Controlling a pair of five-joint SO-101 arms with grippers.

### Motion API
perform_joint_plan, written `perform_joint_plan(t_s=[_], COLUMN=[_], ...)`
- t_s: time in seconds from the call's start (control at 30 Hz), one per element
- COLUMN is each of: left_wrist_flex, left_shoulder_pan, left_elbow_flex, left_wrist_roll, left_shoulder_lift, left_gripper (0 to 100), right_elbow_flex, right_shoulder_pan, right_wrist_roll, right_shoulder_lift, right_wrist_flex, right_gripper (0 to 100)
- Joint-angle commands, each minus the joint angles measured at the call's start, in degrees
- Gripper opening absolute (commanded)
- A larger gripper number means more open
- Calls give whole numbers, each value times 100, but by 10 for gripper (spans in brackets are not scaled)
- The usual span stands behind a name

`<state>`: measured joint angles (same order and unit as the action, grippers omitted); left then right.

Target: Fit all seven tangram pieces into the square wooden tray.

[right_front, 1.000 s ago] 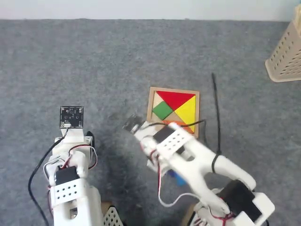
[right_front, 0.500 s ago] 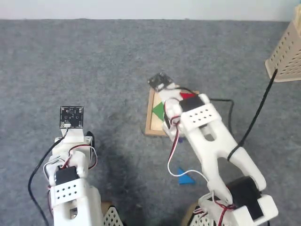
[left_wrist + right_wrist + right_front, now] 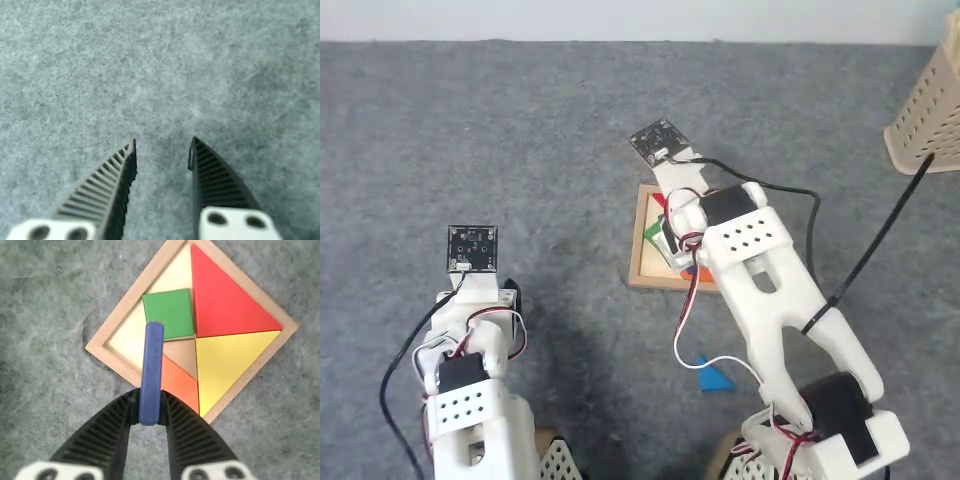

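Looking across your grey desk (image 3: 520, 130), you had a pale wall (image 3: 620, 18) behind and one perforated basket (image 3: 927, 110) at its far edge. One tray (image 3: 96, 346) held five pieces (image 3: 225, 305); one blue triangle (image 3: 717, 377) lay apart on the desk. Your right fingers (image 3: 182, 425) pinched one blue piece (image 3: 151, 370) edge-up over the tray; your left fingers (image 3: 117, 175) stood apart, holding nothing.

No readable text, label, number or sign appears anywhere.
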<state>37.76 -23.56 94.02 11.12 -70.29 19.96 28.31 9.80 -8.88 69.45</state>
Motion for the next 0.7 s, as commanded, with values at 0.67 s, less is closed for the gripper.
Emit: perform_joint_plan(t_s=[0.67], left_wrist_flex=[-149], left_shoulder_pan=[-26], left_elbow_flex=[-22], left_wrist_roll=[35], left_shoulder_lift=[-114], left_gripper=[168], right_elbow_flex=[-1398], right_shoulder_pan=[48], right_wrist_roll=[1398], right_shoulder_lift=[2158], right_wrist_flex=[-725], right_gripper=[9])
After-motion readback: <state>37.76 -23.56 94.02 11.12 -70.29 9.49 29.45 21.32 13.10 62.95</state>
